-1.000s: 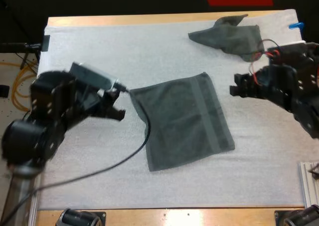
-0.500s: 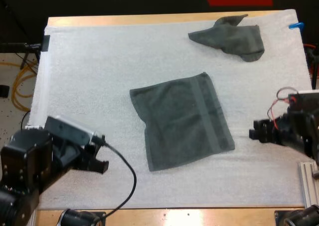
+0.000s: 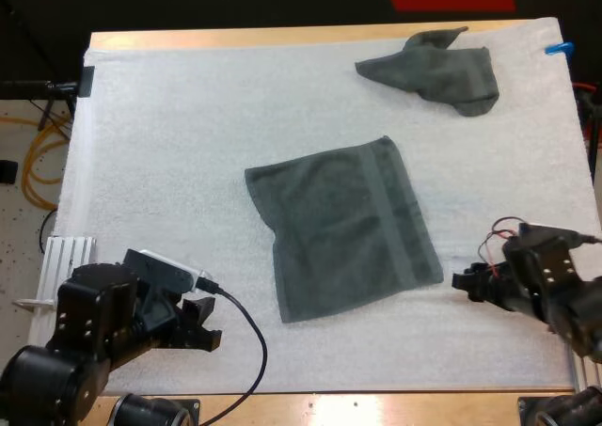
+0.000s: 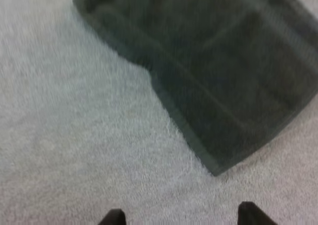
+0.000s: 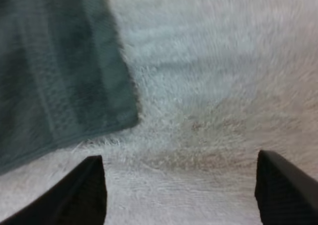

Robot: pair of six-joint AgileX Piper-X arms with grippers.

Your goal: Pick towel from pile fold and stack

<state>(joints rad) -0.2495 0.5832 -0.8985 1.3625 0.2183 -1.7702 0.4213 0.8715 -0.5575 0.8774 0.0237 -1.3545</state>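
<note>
Lying apart, one flat towel (image 3: 343,224), one crumpled towel (image 3: 437,73)

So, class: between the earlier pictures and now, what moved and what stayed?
Both arms drew back towards the near side: the left gripper from the far-left corner of the flat dark grey-green towel to beside its near-left corner, the right gripper along its right edge. Both stand open, empty. That towel and the crumpled grey-green towel stayed put.

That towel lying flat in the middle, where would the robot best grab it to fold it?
Probably its two near corners, each approached from its outer side: the flat towel lies spread, and the open left gripper and right gripper sit outside them.
</note>
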